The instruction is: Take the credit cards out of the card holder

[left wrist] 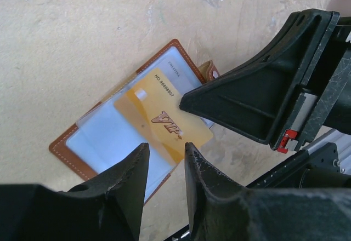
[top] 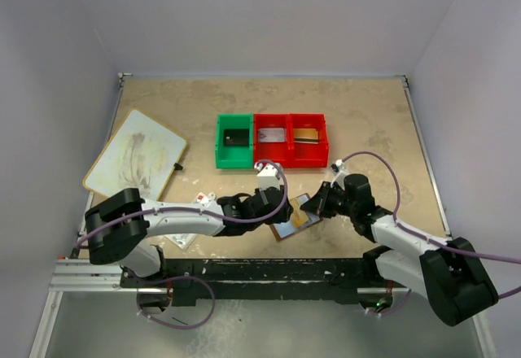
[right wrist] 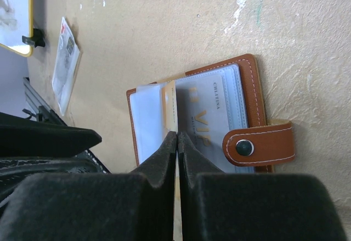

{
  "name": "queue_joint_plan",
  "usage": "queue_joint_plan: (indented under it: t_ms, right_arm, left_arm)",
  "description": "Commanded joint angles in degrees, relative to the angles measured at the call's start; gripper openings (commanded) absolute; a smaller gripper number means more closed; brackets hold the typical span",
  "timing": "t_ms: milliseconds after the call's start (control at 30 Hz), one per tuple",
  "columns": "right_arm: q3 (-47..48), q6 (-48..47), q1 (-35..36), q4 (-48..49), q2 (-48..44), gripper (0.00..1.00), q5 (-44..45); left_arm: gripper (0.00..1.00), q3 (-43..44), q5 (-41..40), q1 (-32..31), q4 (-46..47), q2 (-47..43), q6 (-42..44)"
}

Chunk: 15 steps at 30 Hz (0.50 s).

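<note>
Plain pale grey-lilac walls (top: 269, 16) enclose a mottled tan table (top: 366, 106) on three sides; the light falls soft and even.

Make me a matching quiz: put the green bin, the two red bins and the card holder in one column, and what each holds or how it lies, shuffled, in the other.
Column one:
1. green bin
2. middle red bin
3. right red bin
4. card holder

Column two:
A. lies open on the table
B. holds a gold card
C. holds a dark card
D. holds a silver card

Pairs: 1-C, 2-D, 3-B, 4-A
</note>
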Motion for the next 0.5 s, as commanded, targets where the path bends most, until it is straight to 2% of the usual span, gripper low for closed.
queue_joint_plan:
  t_ms: [0,133,233,467]
  right_arm:
    - [-0.2,-1.0,-0.2,1.0,-0.9,0.03,-0.5]
    - [-0.4,-1.5,-0.2,0.8,-0.8,0.03,-1.1]
    - [-0.7,-1.1,-0.2,1.7,-0.7,0.04,-1.6]
    - [-0.2,-1.9,-0.2,2.3,0.2,0.07,-3.4]
  left_arm:
    - [0.3,1.4,1.8,0.1,4.0,2.8,0.6]
    - [0.27,0.7,4.3,0.2,6.9,5.8,0.4]
    - [0.22,1.1,5.8,0.1,7.3,8.8,0.3]
    - [0.11,-1.0,3.1,0.1,5.5,10.3,-0.8]
